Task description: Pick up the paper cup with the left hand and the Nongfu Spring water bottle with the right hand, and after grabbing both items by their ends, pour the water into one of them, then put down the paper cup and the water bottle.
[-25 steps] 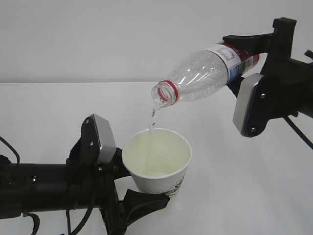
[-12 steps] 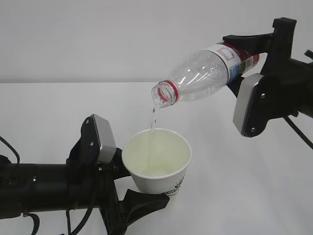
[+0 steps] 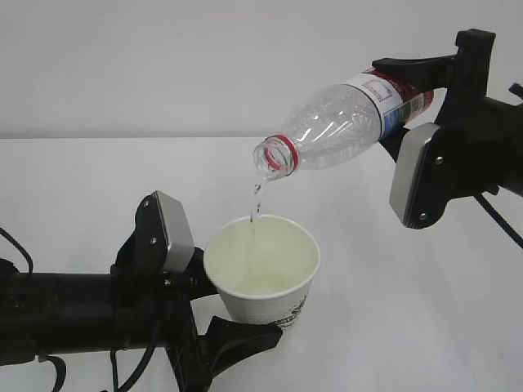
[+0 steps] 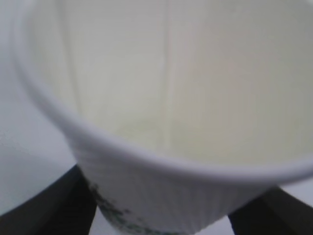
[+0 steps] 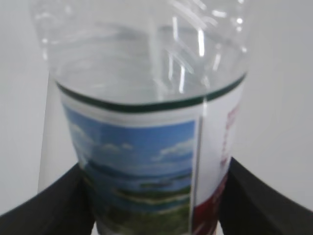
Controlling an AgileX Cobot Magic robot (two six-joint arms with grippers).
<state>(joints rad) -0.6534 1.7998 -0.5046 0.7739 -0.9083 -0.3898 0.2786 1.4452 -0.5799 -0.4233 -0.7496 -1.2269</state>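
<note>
Right hand (image 3: 406, 102) is clamped on the base end of the Nongfu Spring water bottle (image 3: 343, 122) in the exterior view, bottle held up in the air over the white table (image 3: 82, 180). Long axis runs from upper right down to lower left, open red-ringed mouth lowest, sitting above the far rim of the paper cup (image 3: 263, 269). Thin broken trickle of water (image 3: 255, 200) drops from the mouth into the cup. Left hand (image 3: 216, 314) grips the cup low on its wall, near the bottom; cup upright, mouth up, clear of the table by the look of it. Left wrist view: paper cup (image 4: 161, 161) fills the frame, cream inside, ribbed wall, dark fingers (image 4: 58, 205) either side at the bottom — grip confirmed. Right wrist view: water bottle (image 5: 146, 147) label dead centre, fingers (image 5: 54, 205) pressing both sides of the labelled section. Handling, my read: the cup is thin paper, crushes easily and gets heavier as it fills, so squeeze low and gently. Bottle looks nearly empty — light, thin-walled, will dent under pressure, slick plastic; the labelled base section is the stiffest place to hold.
</note>
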